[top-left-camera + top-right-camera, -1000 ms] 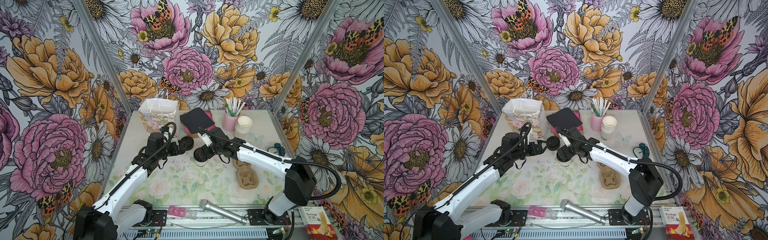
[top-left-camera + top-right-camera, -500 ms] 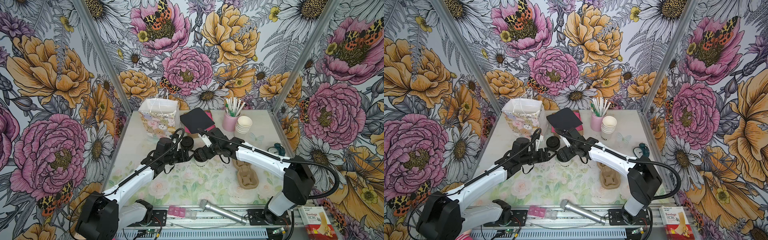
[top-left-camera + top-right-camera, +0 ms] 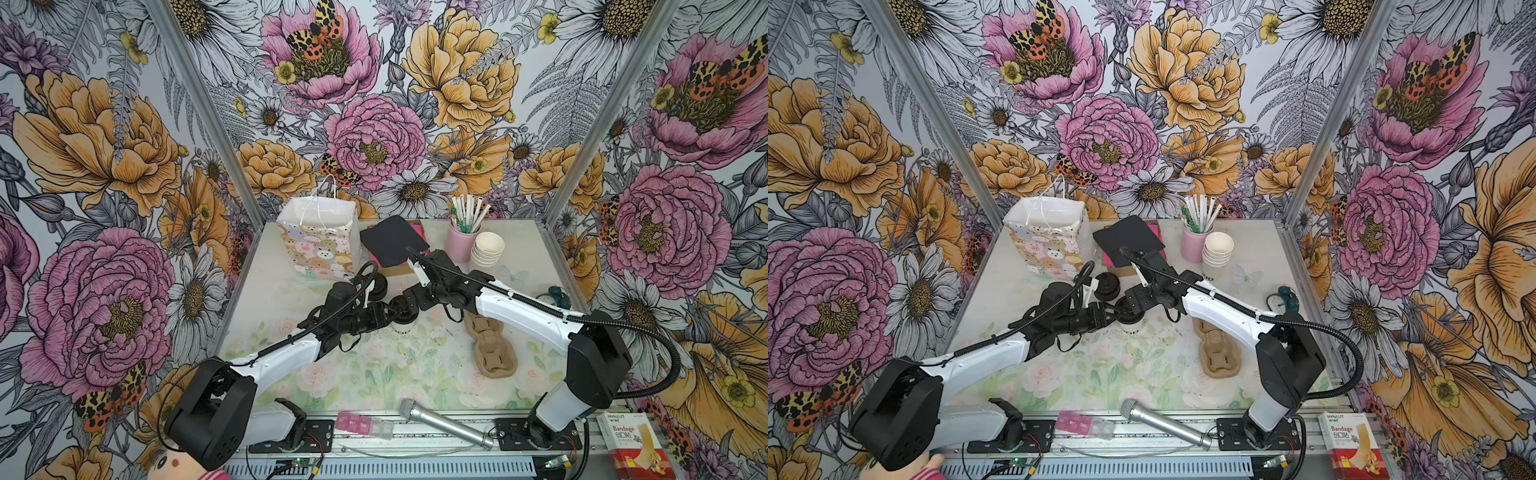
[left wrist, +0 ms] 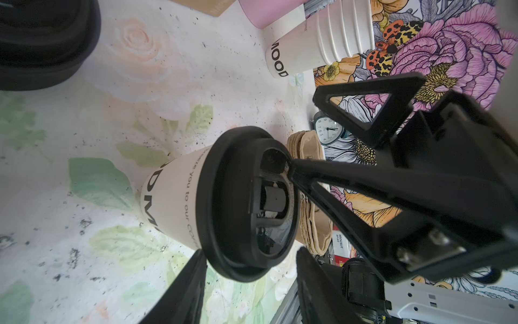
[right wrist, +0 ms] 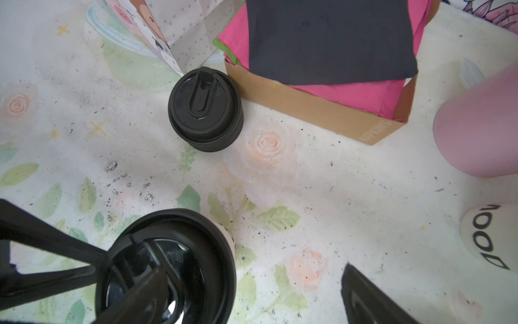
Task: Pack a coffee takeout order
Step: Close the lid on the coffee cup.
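Floral walls surround a flower-printed bench (image 3: 266, 291). One white cup (image 3: 405, 331) stands upright at its centre, one black lid (image 4: 224, 202) on it, half hidden from above by two hands. The right hand (image 3: 405, 306) is spread wide, one finger on the lid; whether the left hand (image 3: 390, 318) grips the rim cannot be told. One black napkin (image 3: 392, 241) tops pink napkins (image 5: 350, 95) behind, near one gift bag (image 3: 320, 245), one spare lid (image 3: 380, 286), one cup stack (image 3: 488, 249).
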Motion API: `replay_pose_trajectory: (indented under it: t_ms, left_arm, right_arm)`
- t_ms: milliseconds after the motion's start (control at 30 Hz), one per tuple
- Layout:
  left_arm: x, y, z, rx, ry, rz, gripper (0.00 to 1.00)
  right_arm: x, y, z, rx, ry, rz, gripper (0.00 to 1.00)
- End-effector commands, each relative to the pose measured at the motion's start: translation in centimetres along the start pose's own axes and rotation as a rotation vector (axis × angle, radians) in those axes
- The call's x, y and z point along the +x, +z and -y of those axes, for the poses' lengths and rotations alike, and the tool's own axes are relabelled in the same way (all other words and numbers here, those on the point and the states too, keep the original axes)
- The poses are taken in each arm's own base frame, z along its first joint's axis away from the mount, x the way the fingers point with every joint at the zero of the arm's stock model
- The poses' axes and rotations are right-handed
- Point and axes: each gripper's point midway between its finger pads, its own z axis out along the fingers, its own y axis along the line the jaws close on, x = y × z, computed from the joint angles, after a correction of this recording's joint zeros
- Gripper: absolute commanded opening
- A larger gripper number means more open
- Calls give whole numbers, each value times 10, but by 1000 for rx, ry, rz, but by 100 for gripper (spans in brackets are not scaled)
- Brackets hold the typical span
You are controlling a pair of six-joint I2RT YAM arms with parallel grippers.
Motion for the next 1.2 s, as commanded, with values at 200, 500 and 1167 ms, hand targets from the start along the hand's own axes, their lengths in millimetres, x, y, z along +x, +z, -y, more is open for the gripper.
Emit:
replay_pose_trajectory:
  t_ms: [200,500,1167]
  left_arm:
    - [1,14,-13,-27,-23,-6,43]
    - [8,14,-33,-83,-40,1,27]
    - [41,30,-73,-198,-69,-84,21]
  right_arm:
    - [25,10,8,22,27,-54,95]
    - [46,18,5,9,48,-105,93]
    - [96,39,5,11,104,-231,92]
